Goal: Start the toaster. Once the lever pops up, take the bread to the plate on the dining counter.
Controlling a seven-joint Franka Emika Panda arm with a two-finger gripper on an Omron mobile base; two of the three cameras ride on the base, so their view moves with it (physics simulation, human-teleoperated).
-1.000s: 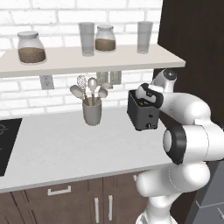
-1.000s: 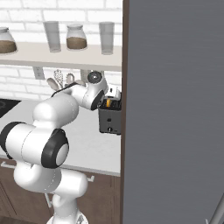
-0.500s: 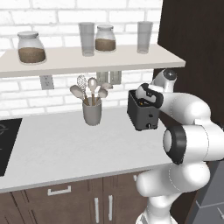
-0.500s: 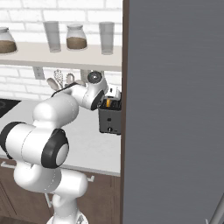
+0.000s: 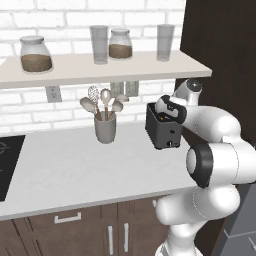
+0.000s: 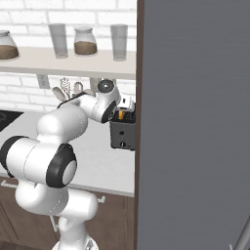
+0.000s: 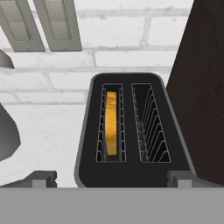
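The dark toaster stands on the pale worktop against a tall dark panel. From straight above, the toaster shows two top slots, and the bread sits upright in the left one with its golden crust edge showing. The right slot is empty. My gripper hovers just over the toaster top, open, with one fingertip at each side of the toaster body and nothing between them. The plate and the dining counter are out of view.
A grey utensil cup with spoons stands left of the toaster. Overhead, a shelf carries jars and glasses. A dark tall panel walls in the toaster's right side. A black cooktop lies at the far left.
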